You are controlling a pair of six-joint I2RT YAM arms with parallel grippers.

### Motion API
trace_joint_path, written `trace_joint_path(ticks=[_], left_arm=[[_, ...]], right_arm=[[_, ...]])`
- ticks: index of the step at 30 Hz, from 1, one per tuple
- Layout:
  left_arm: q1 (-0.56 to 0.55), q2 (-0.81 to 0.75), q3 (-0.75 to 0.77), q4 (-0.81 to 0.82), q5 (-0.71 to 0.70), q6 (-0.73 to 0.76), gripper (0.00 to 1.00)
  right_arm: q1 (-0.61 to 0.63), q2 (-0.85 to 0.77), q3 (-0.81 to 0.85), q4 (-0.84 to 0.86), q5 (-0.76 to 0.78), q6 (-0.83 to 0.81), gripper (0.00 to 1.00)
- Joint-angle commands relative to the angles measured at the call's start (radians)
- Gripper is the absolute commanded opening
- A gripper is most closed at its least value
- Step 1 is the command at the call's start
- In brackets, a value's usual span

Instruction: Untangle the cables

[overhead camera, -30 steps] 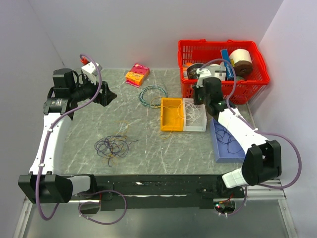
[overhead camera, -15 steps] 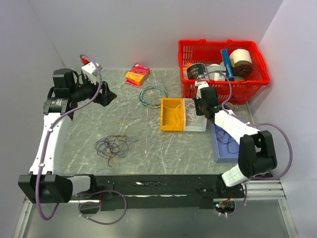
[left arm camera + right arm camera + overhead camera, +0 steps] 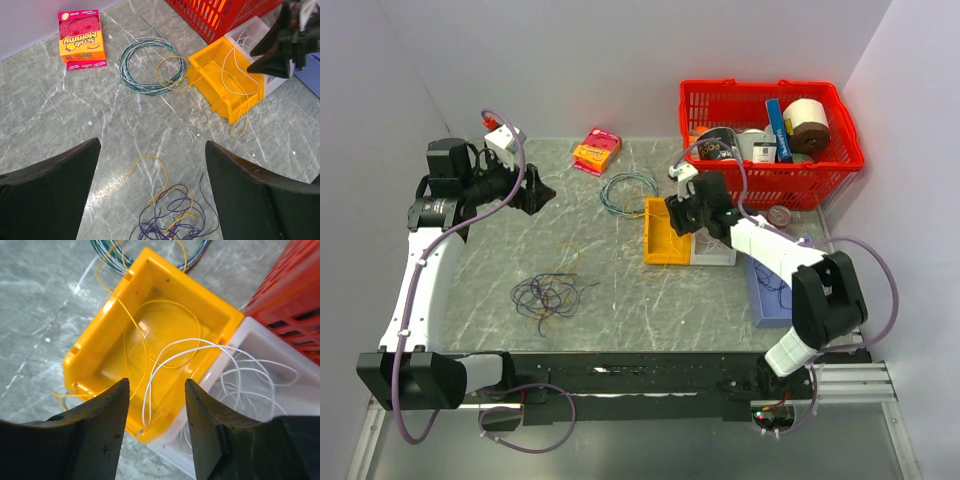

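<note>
Cables (image 3: 546, 296), tangled bunch, on tabletop (image 3: 630, 305); left jaws wide open, empty; right jaws parted, empty, over yellow bin (image 3: 100, 335) beside white bin (image 3: 300, 400).

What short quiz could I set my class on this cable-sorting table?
1. True or false: no strand from the white bin reaches into the yellow bin.
2. Where does the tangled bunch of purple and yellow cables lie? A) in the yellow bin B) on the table C) draped over the white bin
3. Which gripper hangs above the two bins, and how do its jaws stand?

Key: 1. False: a white strand loops across into it. 2. B. 3. The right gripper, jaws apart.
</note>
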Motion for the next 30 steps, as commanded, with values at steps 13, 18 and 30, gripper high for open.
trace_joint_path(ticks=[13,18,30], left_arm=[[-0.002,0.000,0.026,0.004,0.014,0.018,0.92],[-0.003,-0.001,0.030,-0.005,0.008,0.024,0.93],[-0.003,-0.008,-0.005,-0.002,-0.012,0.043,0.93]], right_arm=[[0.014,0.183,0.132,-0.087,0.055,-0.001,0.40],[0.014,0.182,0.139,-0.087,0.068,0.013,0.07],[-0.055,-0.140,0.048,0.016,0.186,0.095,0.00]])
